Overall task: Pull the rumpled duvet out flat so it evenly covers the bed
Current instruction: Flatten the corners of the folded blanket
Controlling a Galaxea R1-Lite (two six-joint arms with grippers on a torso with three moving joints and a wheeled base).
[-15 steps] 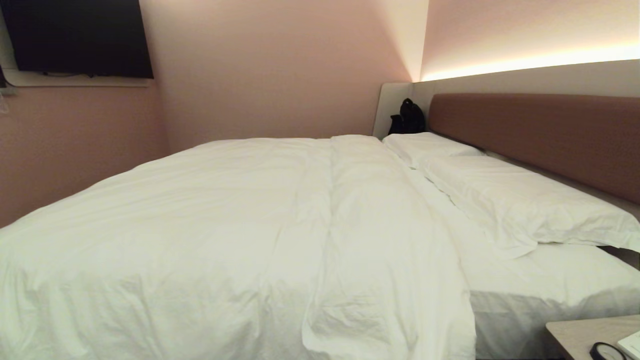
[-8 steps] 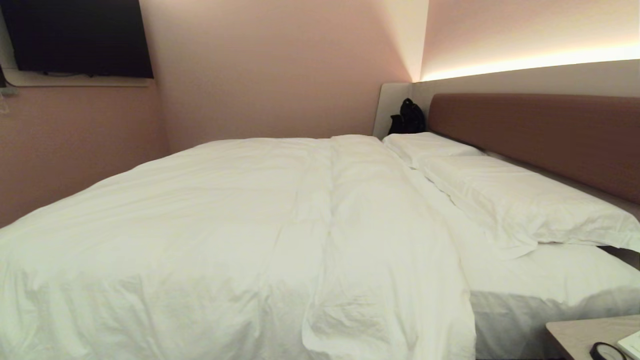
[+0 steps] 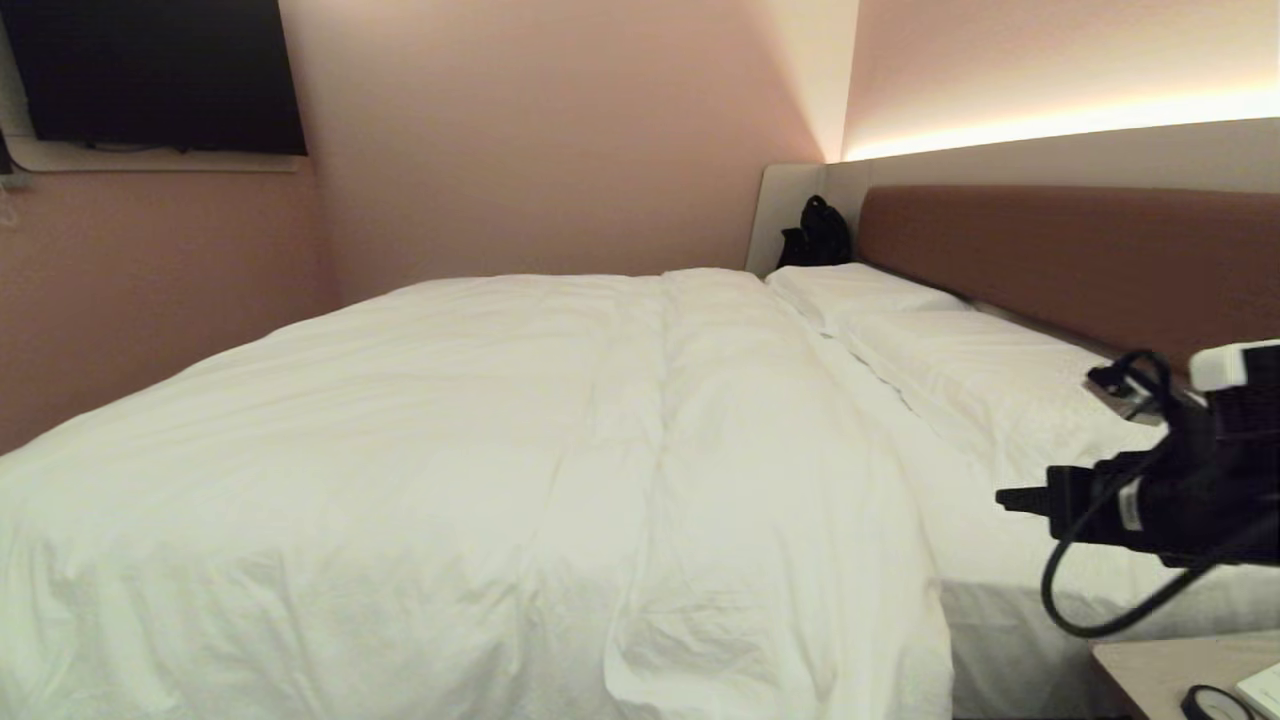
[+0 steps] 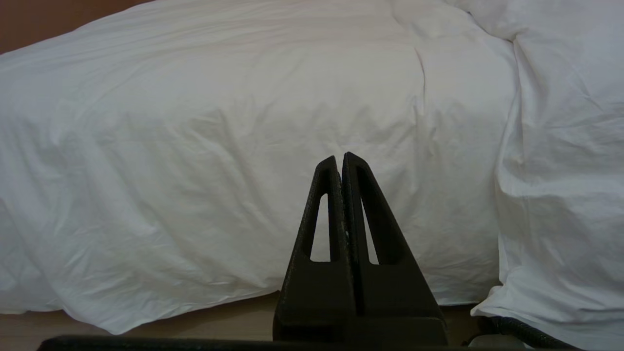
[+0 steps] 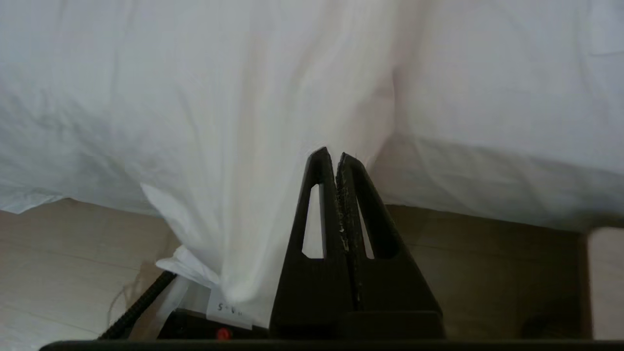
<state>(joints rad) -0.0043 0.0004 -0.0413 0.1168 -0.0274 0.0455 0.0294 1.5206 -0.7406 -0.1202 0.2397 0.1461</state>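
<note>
The puffy white duvet [image 3: 450, 450] lies creased over the left and middle of the bed, its edge draping down the near side. A strip of white mattress sheet [image 3: 1010, 560] shows bare to its right, below the reddish-brown headboard [image 3: 1080, 270]. My right gripper [image 3: 1010, 498] hangs in the air at the right, over the bare sheet, touching nothing. Its wrist view shows the right gripper [image 5: 331, 156] shut and empty before the duvet's hanging corner [image 5: 219, 122]. My left gripper [image 4: 341, 158] is shut and empty, low, facing the duvet's hanging side [image 4: 219, 146].
Two white pillows [image 3: 1000, 390] lie along the headboard. A black bag [image 3: 820, 235] sits in the far corner. A bedside table [image 3: 1160, 670] with a dark round object stands at the near right. A dark screen [image 3: 160, 75] hangs on the left wall. Pale floor [image 5: 58, 258] lies below the duvet.
My right arm has moved into the head view at the right, where it did not show before. The duvet and pillows have not moved.
</note>
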